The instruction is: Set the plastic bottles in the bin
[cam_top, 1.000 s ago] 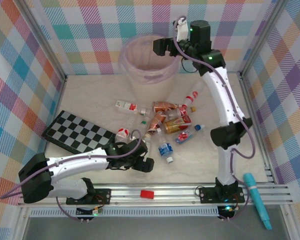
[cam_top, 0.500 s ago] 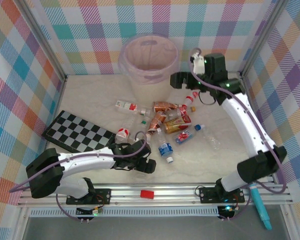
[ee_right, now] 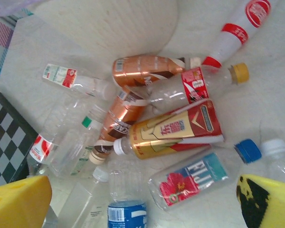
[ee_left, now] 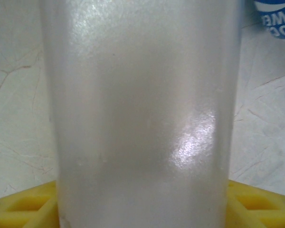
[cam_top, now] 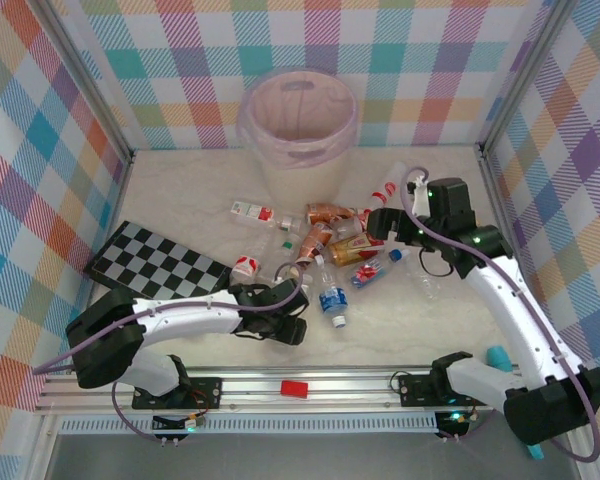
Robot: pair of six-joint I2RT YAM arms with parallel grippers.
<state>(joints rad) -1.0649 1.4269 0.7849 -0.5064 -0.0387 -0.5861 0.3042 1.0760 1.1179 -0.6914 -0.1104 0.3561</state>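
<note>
Low, left arm [cam_top: 180,318] outstretched, left claw [cam_top: 292,327] around bottle [ee_left: 142,114], right claw [cam_top: 374,225] spread wide

A clear, frosted-looking plastic bottle [ee_left: 142,114] fills the middle from 12 to 6 o'clock. The left pincer [ee_left: 142,214] shows yellow pads [ee_left: 19,206] flanking it at 7 and 5 o'clock. A blue-labelled bottle [ee_left: 275,16] lies at 1 o'clock on the pale marbled desk [ee_left: 19,95].

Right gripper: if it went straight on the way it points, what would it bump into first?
Probably the clear plastic bottle with the gold and red label, mid-heap ahead of the open right gripper, or the flower-labelled bottle beside it; depth is unclear.
</note>
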